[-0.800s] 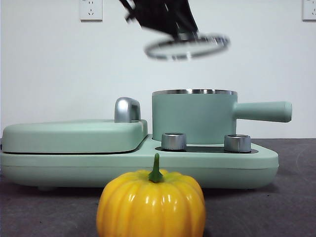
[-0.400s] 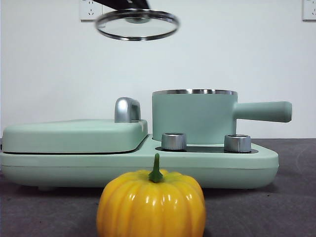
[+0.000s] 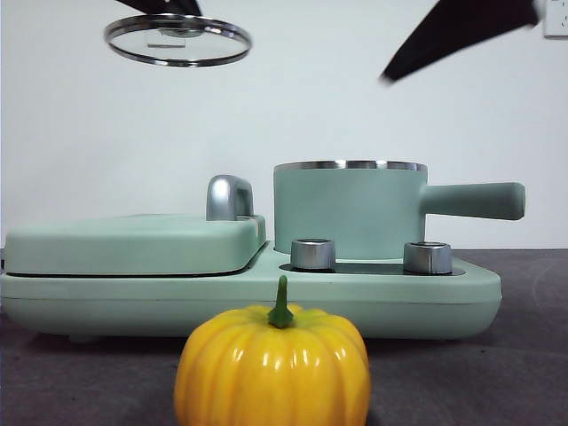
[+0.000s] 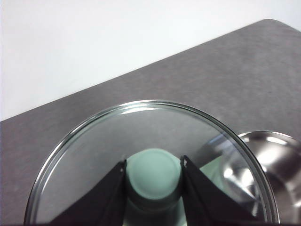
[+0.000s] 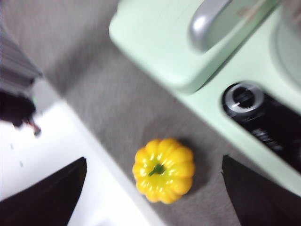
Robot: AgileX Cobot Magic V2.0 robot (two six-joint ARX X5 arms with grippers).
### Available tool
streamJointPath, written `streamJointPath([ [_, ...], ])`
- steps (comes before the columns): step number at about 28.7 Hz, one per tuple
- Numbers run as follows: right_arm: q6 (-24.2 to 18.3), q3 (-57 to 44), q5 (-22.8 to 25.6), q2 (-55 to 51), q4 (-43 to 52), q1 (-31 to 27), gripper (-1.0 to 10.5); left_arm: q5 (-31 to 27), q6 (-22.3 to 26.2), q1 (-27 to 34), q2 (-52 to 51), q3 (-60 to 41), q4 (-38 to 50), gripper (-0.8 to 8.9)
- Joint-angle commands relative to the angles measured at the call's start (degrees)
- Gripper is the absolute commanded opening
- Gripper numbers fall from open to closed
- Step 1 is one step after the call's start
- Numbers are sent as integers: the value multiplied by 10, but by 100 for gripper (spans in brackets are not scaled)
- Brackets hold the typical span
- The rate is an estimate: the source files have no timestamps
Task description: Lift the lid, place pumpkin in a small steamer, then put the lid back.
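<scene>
While our left gripper (image 4: 154,176) pinches the lid (image 3: 177,40) by its knob, high and off to one side, the small steamer (image 3: 348,209) stands uncovered; its inside is partly visible to us. Our right gripper (image 5: 155,188) hangs wide open over the pumpkin (image 5: 163,170), which sits on the table in front of the cooker (image 3: 133,244).

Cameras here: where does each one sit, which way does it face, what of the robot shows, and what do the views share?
Front view: low at table height, looking level at the ribbed yellow-orange toy pumpkin and mint-green cylindrical pot; dark arm tips at top.
Left wrist view: looks down on the round clear glass lid; left gripper fingers clamp its knob.
Right wrist view: looks down on the pumpkin; right gripper fingers spread.
Shared: pumpkin in front and right wrist views; lid in front and left wrist views.
</scene>
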Motion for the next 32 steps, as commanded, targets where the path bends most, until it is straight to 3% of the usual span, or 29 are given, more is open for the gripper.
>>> streamJointPath([
  [1,4,10,17,51,3,39,464,0,4,14,-8,16,12,23],
  [10,-16,10,54,163,5,95,536,0,4,43,-8,16,1,24],
  [32,-40,10,85,278,35,107,547,0,0,43,-8,16,-3,24],
])
